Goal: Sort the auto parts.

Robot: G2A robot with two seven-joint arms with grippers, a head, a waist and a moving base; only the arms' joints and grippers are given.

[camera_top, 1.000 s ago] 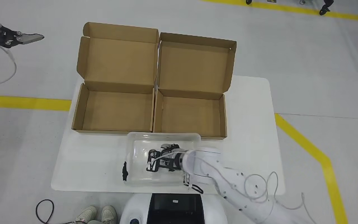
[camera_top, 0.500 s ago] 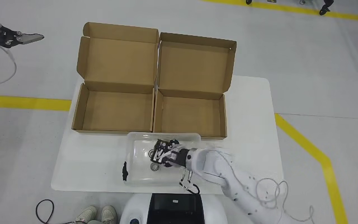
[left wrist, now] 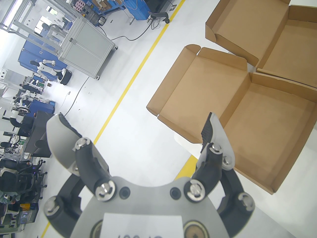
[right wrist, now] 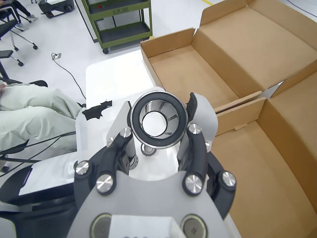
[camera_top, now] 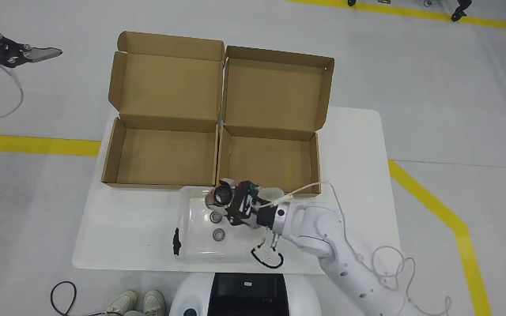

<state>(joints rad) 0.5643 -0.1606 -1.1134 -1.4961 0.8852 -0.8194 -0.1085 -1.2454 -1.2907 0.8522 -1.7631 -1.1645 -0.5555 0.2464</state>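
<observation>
Right jaws tight around bearing (right wrist: 158, 100), aloft

There are two open cardboard boxes (camera_top: 160, 156) just beyond one clear tray (camera_top: 196, 215), two small bearings (camera_top: 219, 234) inside it, and one large bearing ring (camera_top: 222, 194) above its far edge.

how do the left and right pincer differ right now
The left pincer is open and empty; the right pincer is shut on a bearing. The left pincer hangs over the floor, off the table; the right pincer is above the tray's far edge. Both have white fingers on black links.
</observation>
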